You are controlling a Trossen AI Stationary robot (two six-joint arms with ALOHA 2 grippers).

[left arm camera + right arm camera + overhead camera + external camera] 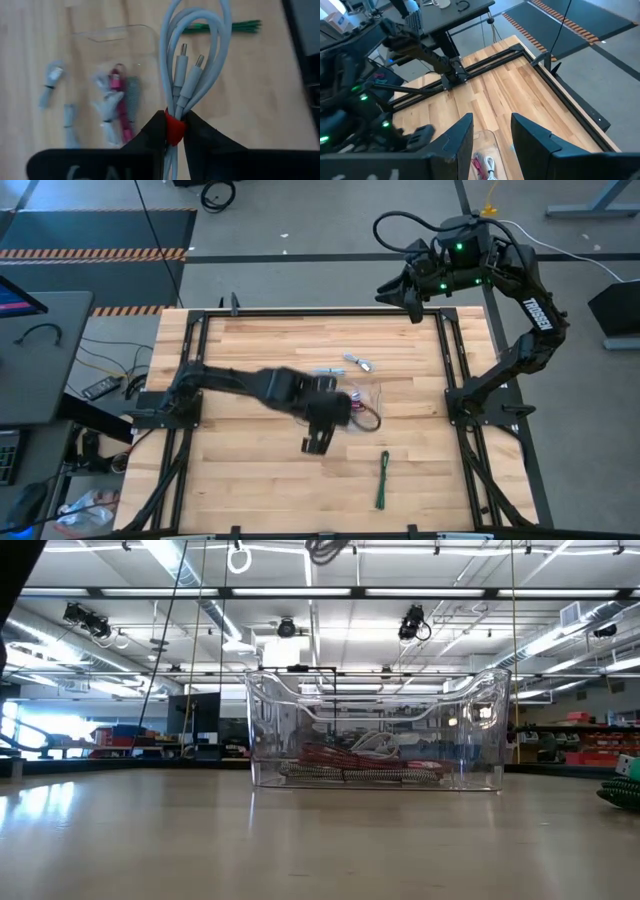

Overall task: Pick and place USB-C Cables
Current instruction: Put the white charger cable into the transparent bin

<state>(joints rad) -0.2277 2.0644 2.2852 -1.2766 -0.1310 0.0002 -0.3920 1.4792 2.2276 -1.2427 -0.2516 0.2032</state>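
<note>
My left gripper point(318, 435) point(174, 125) is over the middle of the table, just near of the clear tray point(368, 392), and is shut on a grey-blue cable bundle point(195, 45). The tray point(120, 55) holds red and white cables point(117, 100). A green cable point(383, 478) point(225, 26) lies on the wood toward the near edge. Two grey cables point(357, 362) point(50, 82) lie just beyond the tray. My right gripper point(410, 305) point(492, 132) is open and raised over the far right corner. My left gripper pinches the grey-blue bundle at its red tie point(174, 132), between the two fingertips point(157, 130). The looped strands and both plugs point(190, 62) stick out forward beyond the fingers. The bundle looks lifted off the wood.
The low view shows the tray point(375, 735) standing mid-table with cables on its floor. A black frame rail point(440, 350) runs around the wooden top. Bare wood lies left of and near to the tray.
</note>
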